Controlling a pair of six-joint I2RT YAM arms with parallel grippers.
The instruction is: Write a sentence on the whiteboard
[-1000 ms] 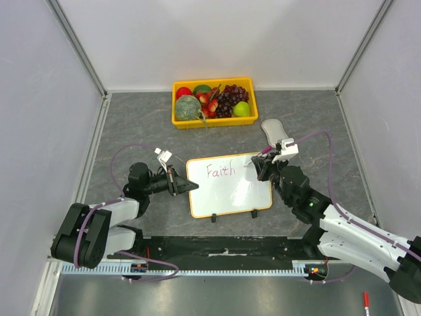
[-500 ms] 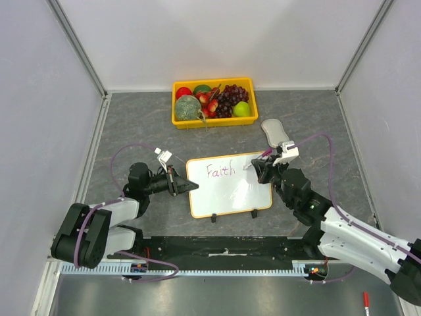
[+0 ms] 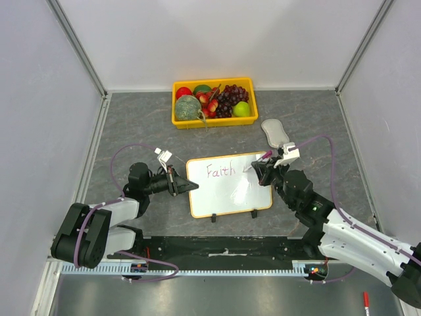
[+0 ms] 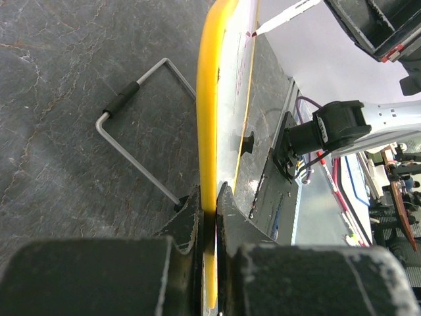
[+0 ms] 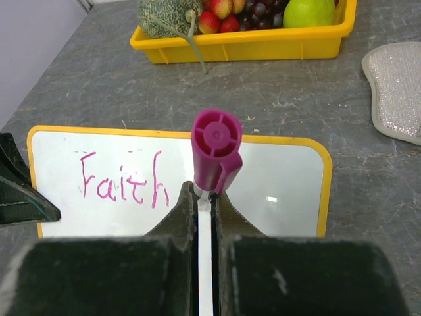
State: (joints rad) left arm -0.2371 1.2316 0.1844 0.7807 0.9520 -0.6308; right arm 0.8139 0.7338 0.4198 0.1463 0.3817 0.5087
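A grey stone-patterned desk [image 3: 131, 125] carries everything. The whiteboard [image 3: 230, 194] sits near the middle of it, between the two arms, with its long sides running left to right. It is propped on a wire leg [image 4: 141, 141] seen behind it in the left wrist view. Well behind the whiteboard, toward the back wall, is a yellow fruit tray [image 3: 214, 122] holding a melon, grapes, apples and small red fruits. The left tool [image 3: 189, 185] is closed on the whiteboard's left yellow rim, which is pinched between its two fingers [image 4: 187, 217]. The right tool [image 3: 262, 172] hovers over the whiteboard's upper right corner, clamped on a magenta marker [image 5: 216, 155]. A grey glittery pad [image 3: 274, 131] lies on the desk just beyond that corner, clear of the whiteboard. The marker points down and to the left, and in the left wrist view its tip is just off the white face. Of the sentence [image 5: 122, 183], only the pink word "Faith" shows, in the upper left part of the whiteboard, left of the marker tip.
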